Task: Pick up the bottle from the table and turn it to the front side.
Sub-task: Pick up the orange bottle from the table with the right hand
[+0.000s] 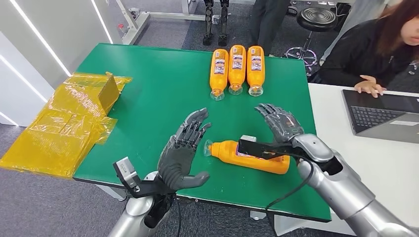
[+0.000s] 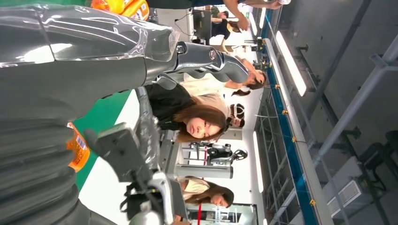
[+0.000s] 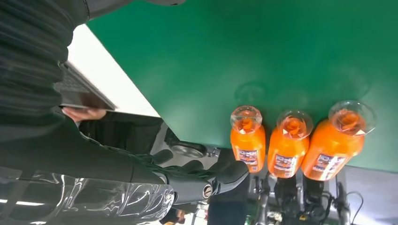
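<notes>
Orange bottle [image 1: 249, 156] lying on its side on the green surface [image 1: 163, 94], near the front edge, clear cap end toward the left robot hand [image 1: 182, 153]; label partly visible beneath a dark bracket on the right wrist, print too small to read. Left robot hand raised high above the table, left of the cap end of the bottle in the head view, palm turned inward, fingers spread, holding nothing, not touching the bottle. Right robot hand [image 1: 278, 122] raised well above the table, over the bottle's far side in the head view, fingers extended and apart, likewise holding nothing.

Row of three orange bottles [image 1: 237, 69] well beyond the lying bottle, at the far edge of the surface, side by side and touching, caps pointing toward the lying bottle; blue-and-white labels facing up in the head view, lettering illegible. Same three shown in the right wrist view [image 3: 293, 145], clear caps toward the open green.

Broad bare stretch of green between the lying bottle and the row, and to the left of the bottle. Yellow plastic bags [image 1: 64, 123] draped over the surface's left edge. White desk [image 1: 375, 163] abutting the right edge, with a laptop [image 1: 383, 114] and a seated person [image 1: 365, 49], one hand at the keyboard.
</notes>
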You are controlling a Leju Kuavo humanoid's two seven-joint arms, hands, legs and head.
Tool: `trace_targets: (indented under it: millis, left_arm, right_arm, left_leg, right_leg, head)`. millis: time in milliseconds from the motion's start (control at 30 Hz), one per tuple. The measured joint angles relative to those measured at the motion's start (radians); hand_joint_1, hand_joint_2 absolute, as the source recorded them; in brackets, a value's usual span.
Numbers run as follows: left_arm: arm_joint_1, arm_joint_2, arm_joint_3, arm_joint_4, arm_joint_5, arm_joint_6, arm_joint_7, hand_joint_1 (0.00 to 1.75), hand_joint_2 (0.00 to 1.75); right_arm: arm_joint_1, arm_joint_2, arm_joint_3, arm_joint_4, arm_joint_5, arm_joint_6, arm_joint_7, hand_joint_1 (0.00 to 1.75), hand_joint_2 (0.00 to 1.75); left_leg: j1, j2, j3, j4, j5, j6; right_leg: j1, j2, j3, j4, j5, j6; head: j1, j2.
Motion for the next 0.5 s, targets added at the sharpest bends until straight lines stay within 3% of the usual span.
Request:
trace_targets:
  millis: [267, 400, 500]
  left_arm:
    - [0.002, 0.0, 0.0, 0.0, -0.003, -0.011, 0.002, 0.0, 1.75]
    - [0.003, -0.001, 0.0, 0.001, -0.003, -0.028, 0.005, 0.0, 1.75]
    - [0.003, -0.001, 0.0, 0.002, -0.003, -0.03, 0.009, 0.0, 1.75]
  right_arm:
    - [-0.079, -0.006, 0.061, 0.054, -0.061, 0.065, -0.005, 0.0, 1.75]
    - [-0.201, -0.038, 0.209, 0.113, -0.165, 0.226, -0.035, 0.0, 1.75]
    - [-0.242, -0.049, 0.283, 0.133, -0.199, 0.257, -0.045, 0.0, 1.75]
  left_leg:
    - [0.0, 0.0, 0.0, 0.0, 0.0, 0.0]
    - [0.0, -0.001, 0.0, 0.0, 0.0, 0.0]
    - [0.0, -0.001, 0.0, 0.0, 0.0, 0.0]
  right_leg:
    - [0.0, 0.0, 0.0, 0.0, 0.0, 0.0]
    - [0.0, -0.001, 0.0, 0.0, 0.0, 0.0]
    - [0.0, -0.001, 0.0, 0.0, 0.0, 0.0]
  head:
    - [0.0, 0.0]
    - [0.0, 0.0]
    - [0.0, 0.0]
